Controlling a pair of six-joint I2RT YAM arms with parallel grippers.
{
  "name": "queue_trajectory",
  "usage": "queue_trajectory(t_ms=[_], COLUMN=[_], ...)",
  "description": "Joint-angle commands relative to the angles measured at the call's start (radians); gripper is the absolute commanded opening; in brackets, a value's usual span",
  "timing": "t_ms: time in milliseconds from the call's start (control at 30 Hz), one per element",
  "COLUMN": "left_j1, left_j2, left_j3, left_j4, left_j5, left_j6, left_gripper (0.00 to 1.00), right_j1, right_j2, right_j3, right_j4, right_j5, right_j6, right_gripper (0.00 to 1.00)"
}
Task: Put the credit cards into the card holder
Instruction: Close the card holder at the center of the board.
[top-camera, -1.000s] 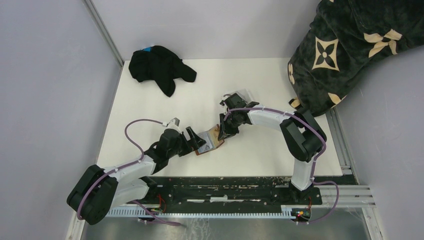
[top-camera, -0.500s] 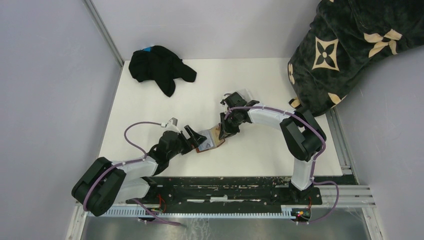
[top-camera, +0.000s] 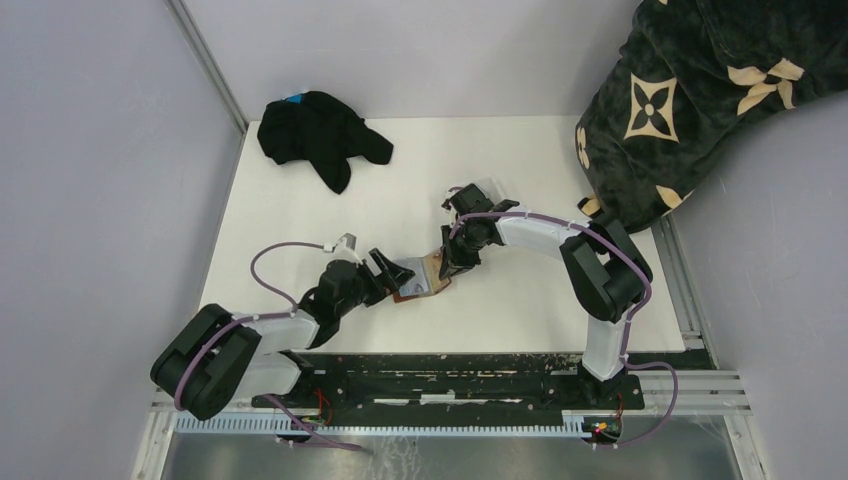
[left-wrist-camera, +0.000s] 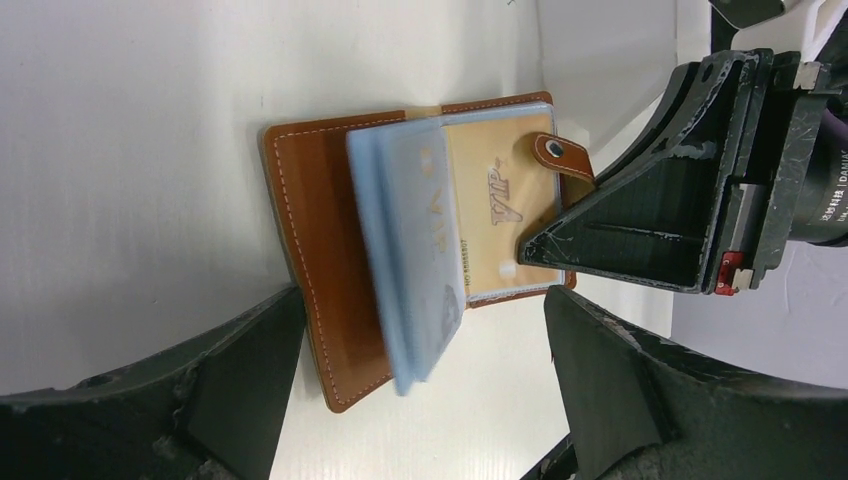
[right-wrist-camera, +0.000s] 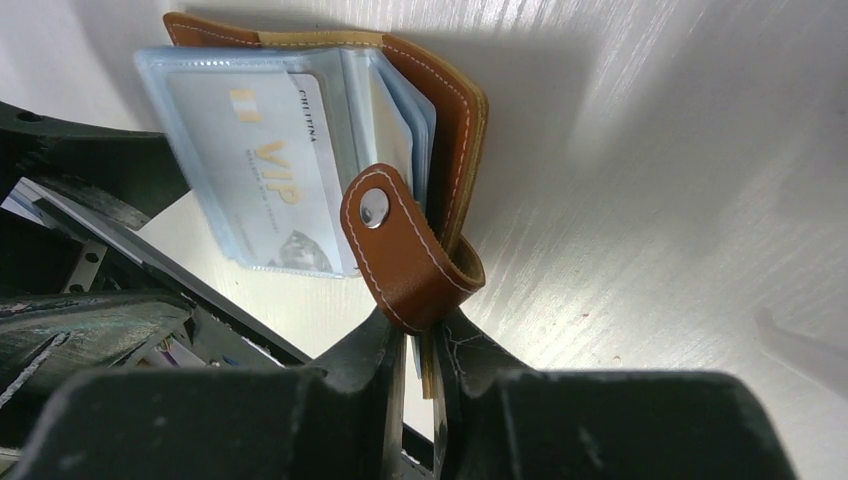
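White counter (top-camera: 300, 210), grey walls (top-camera: 100, 200); the card holder (top-camera: 418, 281) lies open between my left hand (top-camera: 386, 271) and right hand (top-camera: 444, 268). Left wrist: my left hand gapes wide around it. Right wrist: my right hand pinches its cover beside the snap tab (right-wrist-camera: 400, 250).

Compared with a second ago, left tool (top-camera: 390, 276) slightly farther forward beside the card holder (top-camera: 419, 281), elbow forward too.

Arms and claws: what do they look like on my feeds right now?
The left arm and right arm have white shells, bulky black joints and a purple cable looped along each. The left claw and right claw are matte black with angular, wedge-shaped fingers, scuffed at the edges; the right one carries a small red tab.
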Motion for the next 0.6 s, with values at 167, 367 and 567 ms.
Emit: queue_trajectory(t_ms=[167, 367, 567], left_j1=[-0.011, -0.012, -0.014], left_j2=[0.006, 0.017, 0.052], left_j3=[0.085, 0.097, 0.12], left_j4=[0.178, 0.192, 0.206], left_j5=[0.093, 0.104, 0.118], left_j6=[-0.055, -0.058, -0.056], left_gripper=[0.94, 0.93, 0.93], right_j1=[0.016, 0.016, 0.015], right_j2=[0.017, 0.022, 0.027], right_j3=[0.006, 0.011, 0.018], right_j4=[0.006, 0.011, 0.016], right_j5=[0.005, 0.004, 0.002], right_j6=[-0.003, 0.003, 0.014], right_gripper=[0.16, 0.16, 0.16])
